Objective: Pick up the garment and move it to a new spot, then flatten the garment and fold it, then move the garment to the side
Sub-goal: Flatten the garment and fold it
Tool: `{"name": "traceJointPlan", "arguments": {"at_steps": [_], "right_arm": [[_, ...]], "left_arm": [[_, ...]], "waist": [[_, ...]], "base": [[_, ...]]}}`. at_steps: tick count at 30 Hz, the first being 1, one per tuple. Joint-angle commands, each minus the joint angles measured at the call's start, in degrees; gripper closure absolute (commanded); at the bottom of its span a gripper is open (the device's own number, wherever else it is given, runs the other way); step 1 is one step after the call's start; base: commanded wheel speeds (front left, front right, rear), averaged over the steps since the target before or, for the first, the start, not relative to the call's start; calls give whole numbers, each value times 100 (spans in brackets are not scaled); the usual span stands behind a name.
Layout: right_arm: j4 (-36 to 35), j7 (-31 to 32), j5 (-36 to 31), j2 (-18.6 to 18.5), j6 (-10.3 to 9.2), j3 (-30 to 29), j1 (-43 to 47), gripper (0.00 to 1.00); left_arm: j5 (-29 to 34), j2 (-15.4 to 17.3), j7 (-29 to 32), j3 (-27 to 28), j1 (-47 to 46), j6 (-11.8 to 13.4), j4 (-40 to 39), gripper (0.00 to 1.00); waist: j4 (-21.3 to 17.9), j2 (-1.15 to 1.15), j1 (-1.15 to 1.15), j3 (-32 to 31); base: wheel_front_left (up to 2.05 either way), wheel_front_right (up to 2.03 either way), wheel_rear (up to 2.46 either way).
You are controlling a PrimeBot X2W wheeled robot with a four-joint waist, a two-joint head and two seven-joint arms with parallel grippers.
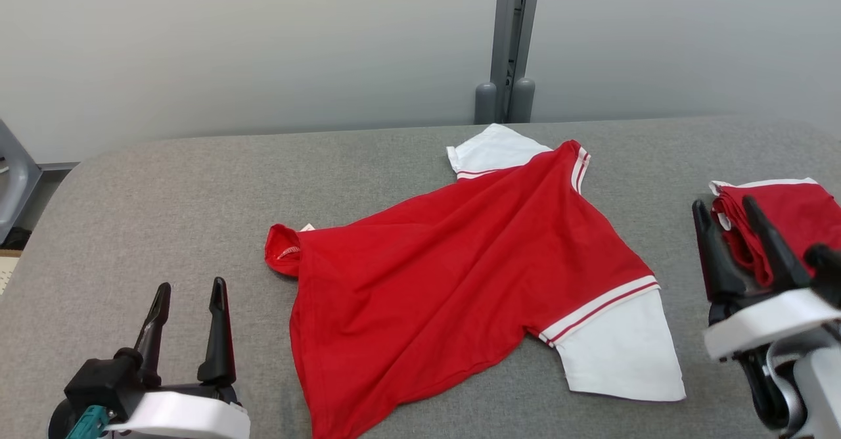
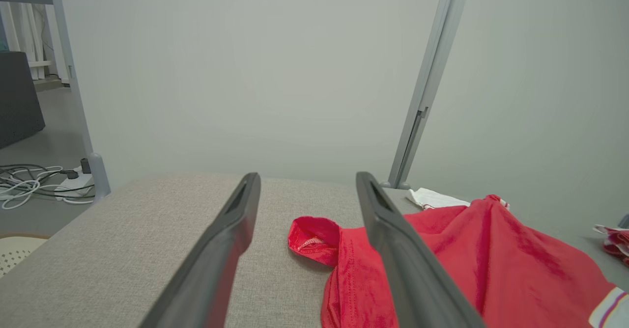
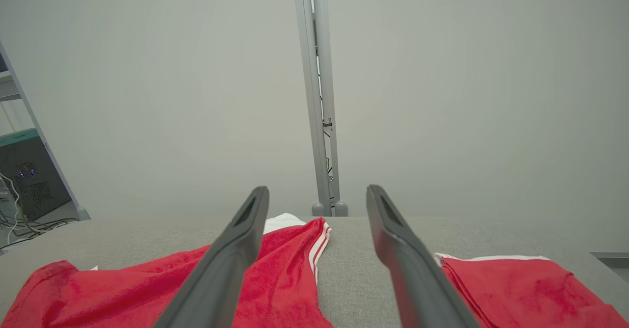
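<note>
A red garment (image 1: 453, 255) with white sleeves lies spread but wrinkled on the grey table (image 1: 164, 196), its collar end toward the far right and one hem corner curled over at the left. My left gripper (image 1: 190, 294) stands open at the lower left, apart from the cloth, with nothing between its fingers. At the right edge my right gripper (image 1: 726, 210) is open too, hovering beside the shirt's near white sleeve. The left wrist view shows the garment (image 2: 471, 264) to the right of my fingers; in the right wrist view the garment (image 3: 147, 284) lies below left.
A second red and white garment (image 1: 782, 219) lies folded at the table's right edge, just behind my right gripper, and appears again as the folded garment (image 3: 530, 288). A grey post (image 1: 509, 45) stands behind the table against the pale wall. Cables (image 2: 34, 183) lie on the floor at left.
</note>
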Motion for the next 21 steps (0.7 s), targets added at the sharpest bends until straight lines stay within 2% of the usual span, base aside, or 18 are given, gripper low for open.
{"name": "traceJointPlan", "arguments": {"at_steps": [1, 3, 6, 9, 21], "right_arm": [[-286, -4, -180, 101, 1, -171, 367, 0], [-446, -4, -249, 159, 1, -237, 529, 0], [-837, -3, -362, 351, 2, -517, 953, 0], [-1087, -3, -464, 531, 2, -713, 1253, 0], [-1192, 28, -893, 700, 2, -680, 1503, 0]], "left_arm": [[160, -31, -21, 106, 37, -2, -73, 0], [225, -68, -21, 150, 66, -13, -88, 0], [230, -336, -15, 361, 174, -79, -119, 0], [584, -330, -16, 343, 190, -170, -79, 0], [946, -653, -16, 507, 194, -526, 186, 0]], "waist": [[-12, 0, 0, 5], [-14, 0, 0, 9], [-6, 0, 0, 18], [20, 0, 0, 16], [117, 0, 0, -24]], "base": [[0, 0, 0], [0, 0, 0], [0, 0, 0], [0, 0, 0], [0, 0, 0]]}}
